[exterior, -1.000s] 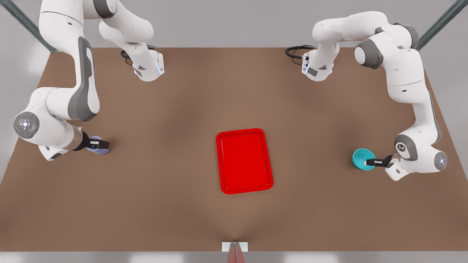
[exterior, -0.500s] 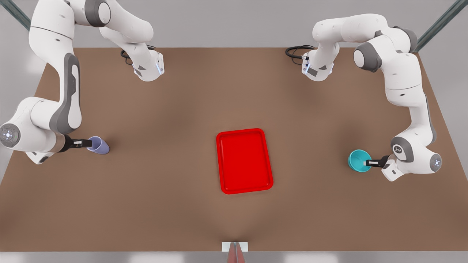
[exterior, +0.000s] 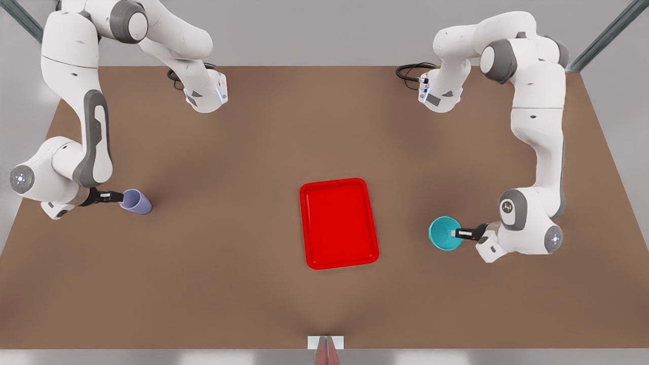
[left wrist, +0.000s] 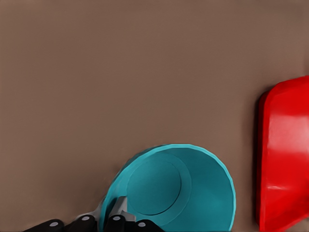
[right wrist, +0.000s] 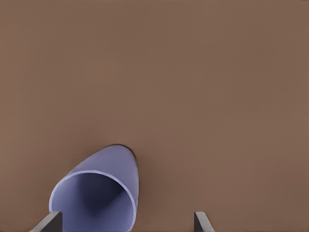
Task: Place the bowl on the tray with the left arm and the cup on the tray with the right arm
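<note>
Bowl (exterior: 445,233) is riding rim-pinched in the left gripper (exterior: 455,233) near the tray (exterior: 338,223), risking slip; right gripper (exterior: 114,194) is sitting open beside the cup (exterior: 136,202).

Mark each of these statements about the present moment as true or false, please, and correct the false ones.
1. The bowl is already inside the tray. False: it is beside the tray, on the front view's right, apart from it.
2. The left end effector is shut on the bowl's rim. True.
3. The cup lies on the front view's left, far from the tray. True.
4. The right end effector is shut on the cup. False: its fingers stand wide apart, with the cup next to one of them.
5. The tray holds a spoon. False: nothing lies in the tray.
</note>
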`<state>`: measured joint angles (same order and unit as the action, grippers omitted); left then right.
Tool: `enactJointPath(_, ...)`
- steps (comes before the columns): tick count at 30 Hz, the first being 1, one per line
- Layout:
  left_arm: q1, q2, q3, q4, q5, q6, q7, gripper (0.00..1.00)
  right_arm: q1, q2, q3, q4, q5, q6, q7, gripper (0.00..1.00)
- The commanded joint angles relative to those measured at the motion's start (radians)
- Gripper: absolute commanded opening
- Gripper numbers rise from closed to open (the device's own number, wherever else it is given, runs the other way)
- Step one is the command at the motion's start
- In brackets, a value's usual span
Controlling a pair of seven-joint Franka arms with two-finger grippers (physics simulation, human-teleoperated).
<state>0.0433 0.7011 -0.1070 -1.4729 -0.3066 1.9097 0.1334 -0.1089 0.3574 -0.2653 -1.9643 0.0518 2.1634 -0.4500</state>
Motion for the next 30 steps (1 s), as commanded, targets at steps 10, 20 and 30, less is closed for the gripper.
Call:
enactJointPath(10,-0.324,0.055,0.000,0.029,-0.332,0.264,-0.396,0.21,-0.002,0.000,-0.003,-0.088,0.048,0.118,-0.029,1.00)
enactJointPath(20,-0.404,0.126,0.000,0.042,-0.358,0.365,-0.443,1.00,-0.002,0.040,-0.003,-0.100,0.056,0.136,-0.027,0.55)
enactJointPath(30,-0.399,-0.005,0.133,0.143,-0.019,0.062,-0.448,1.00,-0.003,0.049,-0.003,-0.099,0.089,0.135,-0.027,0.21)
